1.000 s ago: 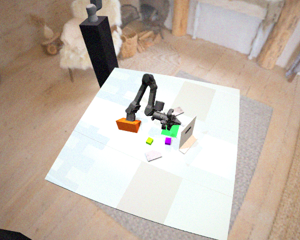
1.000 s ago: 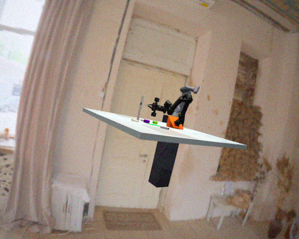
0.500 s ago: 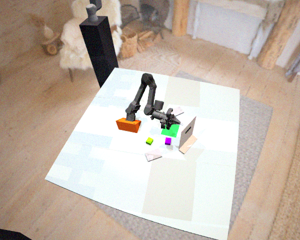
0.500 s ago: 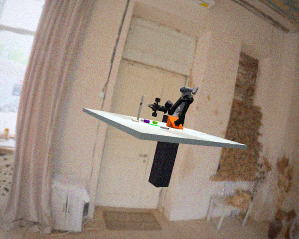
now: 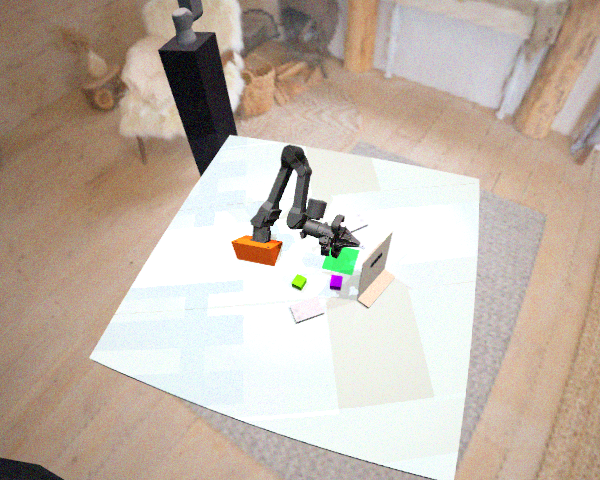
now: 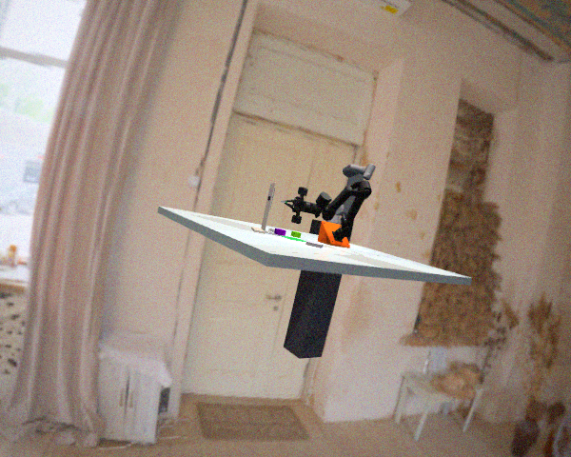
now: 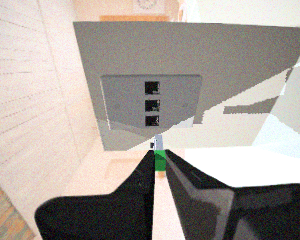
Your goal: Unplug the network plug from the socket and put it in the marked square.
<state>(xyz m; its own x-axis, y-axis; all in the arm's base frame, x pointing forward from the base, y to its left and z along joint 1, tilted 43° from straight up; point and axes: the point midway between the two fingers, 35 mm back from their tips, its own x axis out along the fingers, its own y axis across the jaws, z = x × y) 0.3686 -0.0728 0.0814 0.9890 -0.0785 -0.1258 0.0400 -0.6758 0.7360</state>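
My gripper (image 5: 359, 244) (image 6: 285, 202) (image 7: 158, 154) is shut on the plug and holds it above the table, in front of the panel. The plug (image 7: 160, 160) has a green body and a pale, clear-looking front end pointing at the panel; it is tiny in the top and exterior views. The upright grey panel (image 5: 368, 276) (image 6: 266, 213) (image 7: 200, 50) carries a plate with three dark sockets (image 7: 152, 105) in a column, all empty. The plug's front shows below the lowest socket, with a gap to the panel in the exterior view. The green marked square (image 5: 341, 261) (image 6: 294, 238) lies flat on the table on the arm's side of the panel.
The panel stands on a tan foot (image 5: 377, 289) (image 6: 259, 229). A purple block (image 5: 336, 282) (image 6: 280, 231) and a lime block (image 5: 298, 282) (image 6: 295, 234) stand near the square. A pale flat slab (image 5: 306, 311) (image 6: 314, 244) lies farther out; another lies partly behind the gripper.
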